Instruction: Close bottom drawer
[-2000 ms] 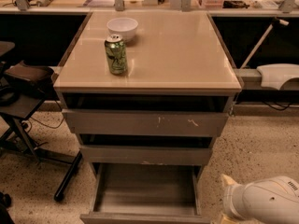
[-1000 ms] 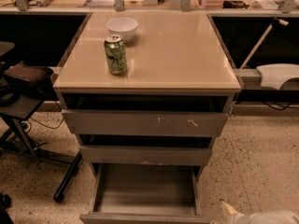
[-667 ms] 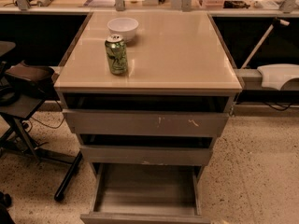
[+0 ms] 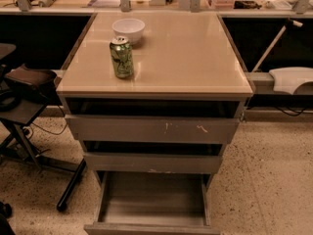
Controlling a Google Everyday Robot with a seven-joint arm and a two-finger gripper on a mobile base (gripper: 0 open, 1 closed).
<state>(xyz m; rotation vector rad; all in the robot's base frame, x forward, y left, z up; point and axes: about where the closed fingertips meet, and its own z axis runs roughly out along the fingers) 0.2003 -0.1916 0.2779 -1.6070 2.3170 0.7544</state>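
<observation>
The bottom drawer (image 4: 151,205) of the cabinet is pulled far out, showing its flat grey floor and thin side walls; its plain front strip (image 4: 151,228) lies at the picture's lower edge. Above it, the mid-width drawer front (image 4: 152,162) and the widest drawer front (image 4: 154,129) with white scratch marks each stand slightly out. My gripper and arm are out of view.
On the beige cabinet top (image 4: 195,58) stand a green can (image 4: 122,57) and a white bowl (image 4: 128,30). A black chair and stand (image 4: 29,111) are at the left. A white object (image 4: 292,79) rests on a ledge at the right. Speckled floor (image 4: 264,180) surrounds the cabinet.
My white arm, seen at the lower right two seconds ago, has dropped down out of the picture. The drawers, can and bowl have not moved.
</observation>
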